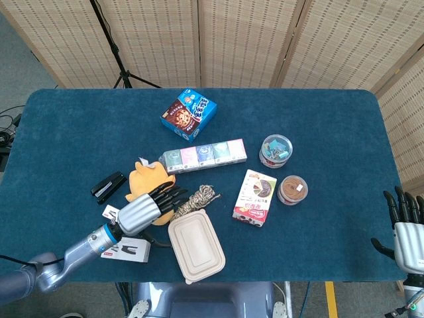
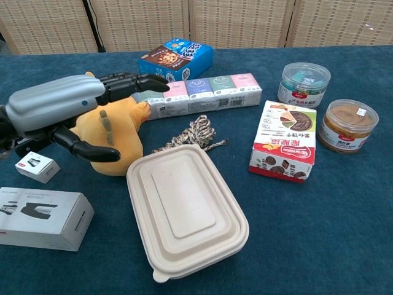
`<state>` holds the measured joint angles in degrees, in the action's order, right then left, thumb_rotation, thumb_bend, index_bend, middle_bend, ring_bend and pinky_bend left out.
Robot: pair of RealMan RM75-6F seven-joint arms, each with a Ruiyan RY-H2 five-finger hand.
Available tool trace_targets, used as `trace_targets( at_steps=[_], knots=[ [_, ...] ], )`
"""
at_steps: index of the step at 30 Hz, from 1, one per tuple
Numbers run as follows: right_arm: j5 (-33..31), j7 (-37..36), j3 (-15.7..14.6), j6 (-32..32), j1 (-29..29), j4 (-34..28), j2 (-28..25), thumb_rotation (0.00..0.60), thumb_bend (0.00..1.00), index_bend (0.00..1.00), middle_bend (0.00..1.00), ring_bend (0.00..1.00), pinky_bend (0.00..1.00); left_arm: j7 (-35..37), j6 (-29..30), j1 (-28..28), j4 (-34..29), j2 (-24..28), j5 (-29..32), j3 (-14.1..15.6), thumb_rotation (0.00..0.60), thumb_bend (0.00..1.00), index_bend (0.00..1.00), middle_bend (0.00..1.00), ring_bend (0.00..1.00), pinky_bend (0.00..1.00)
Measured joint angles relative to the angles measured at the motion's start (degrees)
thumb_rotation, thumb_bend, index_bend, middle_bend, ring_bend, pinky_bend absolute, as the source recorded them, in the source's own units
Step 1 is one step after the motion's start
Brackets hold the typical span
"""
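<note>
Yellow plush, a soft dinosaur-like toy (image 1: 147, 180), lies near the table's (image 1: 66, 132) left-centre, directly under the left hand (image 1: 142, 209), which hovers over its rear half with fingers spread and straight, holding nothing. In the chest view the left hand (image 2: 61, 107) covers the toy's (image 2: 120, 132) top: fingertips point toward the strip of tissue packs (image 2: 206, 91), the thumb hangs low across the toy's near flank, and whether palm or thumb touches the plush cannot be told. The toy's long axis runs from the far end, beside the tissue packs (image 1: 204, 154), back toward the robot, at a steep angle to the forearm, so the fingers lie across the body, not along it. Just right of the toy are a coil of rope (image 1: 199, 197) and a beige lidded container (image 1: 195, 246); left of it are a black stapler (image 1: 108, 186), a small white box (image 2: 37, 167) and a longer white box (image 2: 43, 216). The right hand (image 1: 405, 232) hangs open at the table's right edge, well apart from the toy, so the left is much nearer.
</note>
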<state>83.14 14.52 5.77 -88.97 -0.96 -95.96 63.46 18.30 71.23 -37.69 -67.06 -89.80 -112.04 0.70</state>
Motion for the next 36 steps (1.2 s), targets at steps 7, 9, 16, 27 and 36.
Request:
trace_targets(
  at_steps=[7,9,16,27,36],
  knots=[
    [-0.7,-0.4,0.2,0.4,-0.2,0.1,-0.1,0.600,0.00,0.00,0.00,0.00,0.00,2.4,0.4,-2.5,10.2,-7.1,0.1,1.1,0.054,0.00,0.00,0.00,0.00,0.00],
    [-0.9,-0.6,0.3,0.6,-0.2,0.2,-0.2,0.600,0.00,0.00,0.00,0.00,0.00,3.3,0.7,-3.0,13.0,-8.9,0.3,1.6,0.054,0.00,0.00,0.00,0.00,0.00],
    [-1.2,-1.0,0.2,1.2,-0.4,0.1,-0.3,0.600,0.00,0.00,0.00,0.00,0.00,5.7,-0.2,-4.4,21.1,-13.4,2.5,2.5,0.057,0.00,0.00,0.00,0.00,0.00],
    [-1.3,-1.3,-0.1,1.6,-0.6,0.0,-0.3,0.600,0.00,0.00,0.00,0.00,0.00,9.4,-1.8,-6.2,32.9,-17.6,6.8,2.4,0.058,0.00,0.00,0.00,0.00,0.00],
    [-1.4,-2.2,-0.2,1.9,-0.7,-0.3,-0.7,0.600,0.00,0.00,0.00,0.00,0.00,13.5,-5.2,-7.9,41.3,-20.2,11.2,1.3,0.056,0.00,0.00,0.00,0.00,0.00]
  ],
)
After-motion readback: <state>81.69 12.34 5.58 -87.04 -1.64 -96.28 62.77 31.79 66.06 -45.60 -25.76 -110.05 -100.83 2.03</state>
